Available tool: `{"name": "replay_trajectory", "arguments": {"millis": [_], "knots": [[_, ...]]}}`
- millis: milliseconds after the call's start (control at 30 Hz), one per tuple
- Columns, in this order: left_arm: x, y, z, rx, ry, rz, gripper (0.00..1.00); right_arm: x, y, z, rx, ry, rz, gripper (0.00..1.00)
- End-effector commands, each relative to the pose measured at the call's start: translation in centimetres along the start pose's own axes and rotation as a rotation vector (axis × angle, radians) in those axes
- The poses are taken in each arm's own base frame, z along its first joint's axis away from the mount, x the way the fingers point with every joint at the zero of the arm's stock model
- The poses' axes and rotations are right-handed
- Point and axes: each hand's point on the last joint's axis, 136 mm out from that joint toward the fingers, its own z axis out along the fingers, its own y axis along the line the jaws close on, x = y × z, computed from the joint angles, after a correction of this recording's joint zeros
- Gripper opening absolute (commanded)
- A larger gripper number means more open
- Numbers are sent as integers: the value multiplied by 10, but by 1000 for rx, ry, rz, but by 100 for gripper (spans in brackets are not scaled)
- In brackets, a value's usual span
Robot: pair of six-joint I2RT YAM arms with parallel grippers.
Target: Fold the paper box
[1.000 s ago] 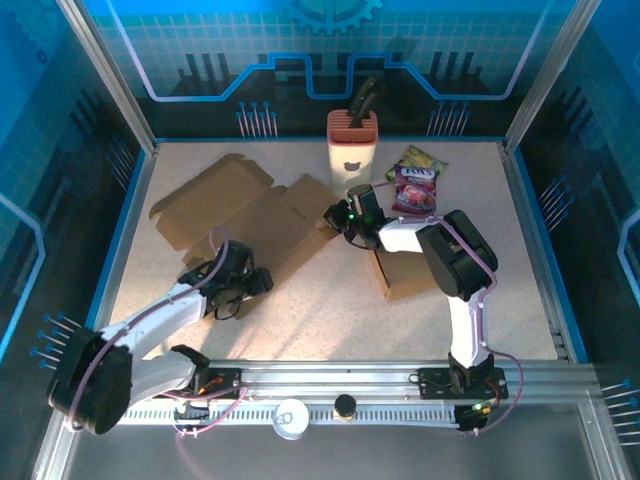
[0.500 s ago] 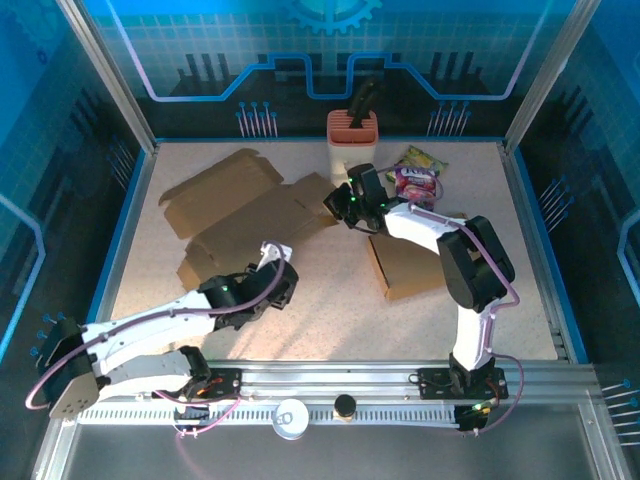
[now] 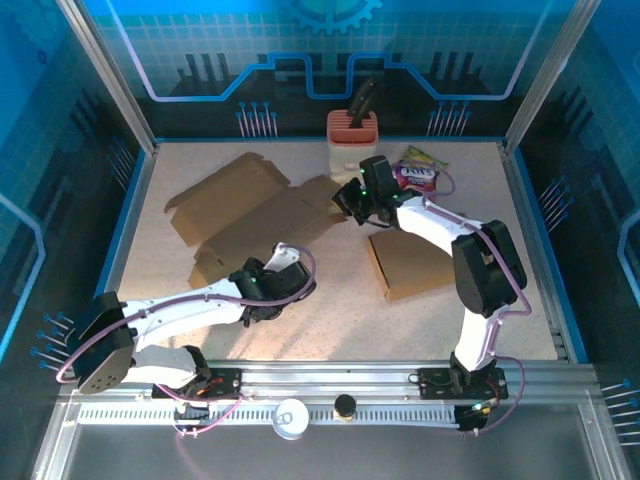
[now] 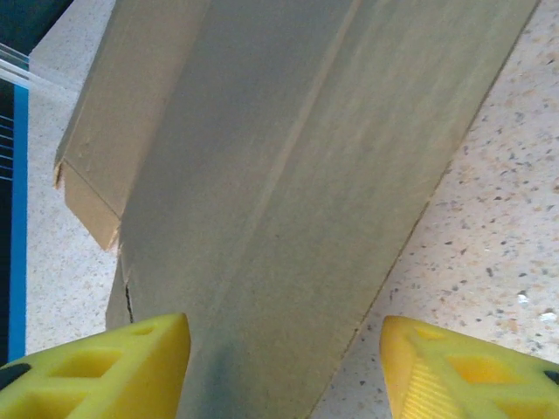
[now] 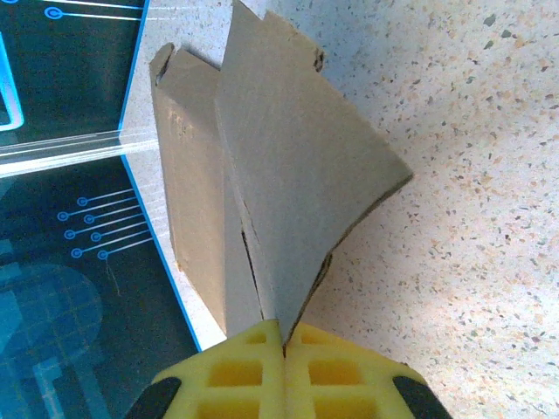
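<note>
The paper box (image 3: 245, 215) is a flat, unfolded brown cardboard sheet lying at the left and middle of the table. My right gripper (image 3: 347, 207) is at its right corner. In the right wrist view the gripper (image 5: 284, 342) is shut on the edge of a raised flap (image 5: 297, 175). My left gripper (image 3: 282, 275) is at the sheet's near edge. In the left wrist view its yellow fingertips (image 4: 105, 367) stand apart, the gripper (image 4: 284, 371) open over a cardboard panel (image 4: 279, 157), with the panel's edge and bare table between them.
A second, folded brown box (image 3: 408, 262) lies right of centre beside the right arm. A knife block (image 3: 352, 138) and a snack bag (image 3: 420, 172) stand at the back. Speckled tabletop (image 3: 330, 325) lies open in front of the arms' bases.
My left arm has risen at the sheet's near edge. My right gripper has moved back and to the right with the flap, and the sheet has shifted slightly.
</note>
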Motion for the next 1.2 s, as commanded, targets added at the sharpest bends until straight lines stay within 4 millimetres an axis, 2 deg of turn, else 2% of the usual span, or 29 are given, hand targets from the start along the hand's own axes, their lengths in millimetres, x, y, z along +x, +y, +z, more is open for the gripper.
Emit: {"name": "replay_trajectory", "arguments": {"millis": [0, 133, 167, 233, 300, 433, 500, 567, 667, 800, 900, 1033, 1167], "knots": [[-6, 18, -3, -79, -7, 11, 50, -4, 14, -18, -28, 14, -4, 0], [-9, 19, -4, -72, -14, -1, 28, -6, 16, -24, -40, 17, -2, 0], [-10, 18, -4, -61, -18, -1, 16, -6, 16, -26, -44, 17, -4, 0], [-12, 17, -6, -57, -20, 2, 0, -4, 19, -29, -53, 16, -14, 0], [-15, 20, -8, -61, -22, -1, 0, -3, 25, -41, -90, -10, -31, 0], [-24, 22, -15, -41, -44, -19, 0, 3, 25, -91, -71, -166, -124, 33], [-29, 21, -19, -18, -63, -35, 0, 14, 19, -115, -54, -221, -162, 45], [-34, 20, -22, 5, -79, -43, 0, 26, 10, -127, -51, -250, -164, 53], [-39, 20, -26, 27, -98, -42, 0, 49, 6, -125, -98, -218, -146, 59], [-46, 17, -34, 79, -129, -31, 0, 94, 38, -110, -160, -133, -200, 60], [-53, 17, -41, 117, -150, -33, 0, 120, 55, -98, -163, -102, -221, 61], [-61, 16, -51, 164, -178, -31, 0, 136, 62, -79, -151, -76, -198, 57], [-65, 16, -54, 173, -174, -3, 0, 141, 67, -73, -139, -92, -201, 56]]}}
